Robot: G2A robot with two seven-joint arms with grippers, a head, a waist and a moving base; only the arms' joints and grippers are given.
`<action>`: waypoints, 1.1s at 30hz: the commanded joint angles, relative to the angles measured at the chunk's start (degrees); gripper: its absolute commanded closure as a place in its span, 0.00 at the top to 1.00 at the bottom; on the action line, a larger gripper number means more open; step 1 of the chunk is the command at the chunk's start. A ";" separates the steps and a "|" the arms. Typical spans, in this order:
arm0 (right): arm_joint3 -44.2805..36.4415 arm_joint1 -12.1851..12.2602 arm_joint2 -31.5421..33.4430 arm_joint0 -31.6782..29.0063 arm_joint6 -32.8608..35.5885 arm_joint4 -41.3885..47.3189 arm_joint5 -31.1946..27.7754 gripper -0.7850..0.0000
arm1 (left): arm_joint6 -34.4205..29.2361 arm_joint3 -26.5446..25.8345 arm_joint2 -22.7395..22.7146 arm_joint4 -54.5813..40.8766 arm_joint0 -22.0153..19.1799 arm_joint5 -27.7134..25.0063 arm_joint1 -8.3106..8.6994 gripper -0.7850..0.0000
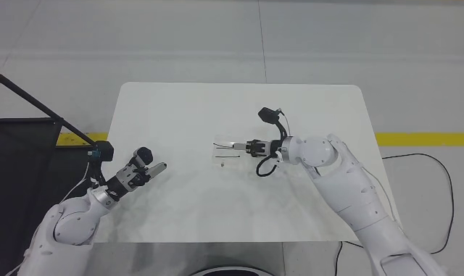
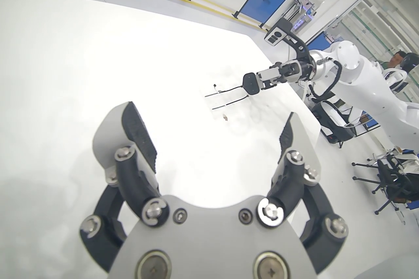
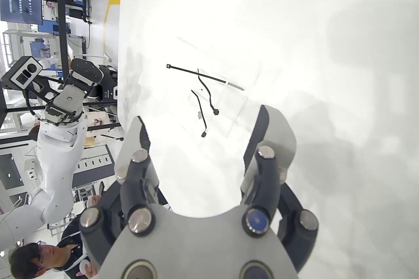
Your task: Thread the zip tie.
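1. White table (image 1: 167, 116), seen from above, gives me only faint lines mid-surface.
2. Right wrist view resolves them: three black zip ties (image 3: 196, 75), one crossing another.
3. Right gripper (image 3: 203, 116) released just beside them; left gripper (image 2: 211, 116) released too, well apart.

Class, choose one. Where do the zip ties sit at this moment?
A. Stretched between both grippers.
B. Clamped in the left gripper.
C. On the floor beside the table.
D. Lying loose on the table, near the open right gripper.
D: the zip ties lie flat on the table, and the right gripper is open and holds nothing.
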 commanded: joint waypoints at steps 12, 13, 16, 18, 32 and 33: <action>-0.61 0.11 1.11 -1.26 -0.76 0.65 0.54 1.00 | 0.00 0.00 0.00 0.00 0.00 0.00 0.00 1.00; -0.50 0.12 1.17 -1.24 -0.60 0.60 0.70 1.00 | 0.00 0.00 0.00 0.00 0.00 0.00 0.00 1.00; -0.19 0.09 1.37 -1.09 -0.09 0.85 1.10 1.00 | 0.00 0.00 0.00 0.00 0.00 0.00 0.00 1.00; 0.05 0.04 1.44 -0.98 0.06 1.07 1.35 0.98 | 0.00 0.00 0.00 0.00 0.00 0.00 0.00 1.00; 2.31 -0.96 0.03 1.17 1.36 1.64 3.64 0.39 | 0.00 0.00 0.00 0.00 0.00 0.00 0.00 1.00; 2.66 -1.10 -0.21 1.45 1.46 1.64 3.87 0.39 | 0.00 0.00 0.00 0.00 0.00 0.00 0.00 1.00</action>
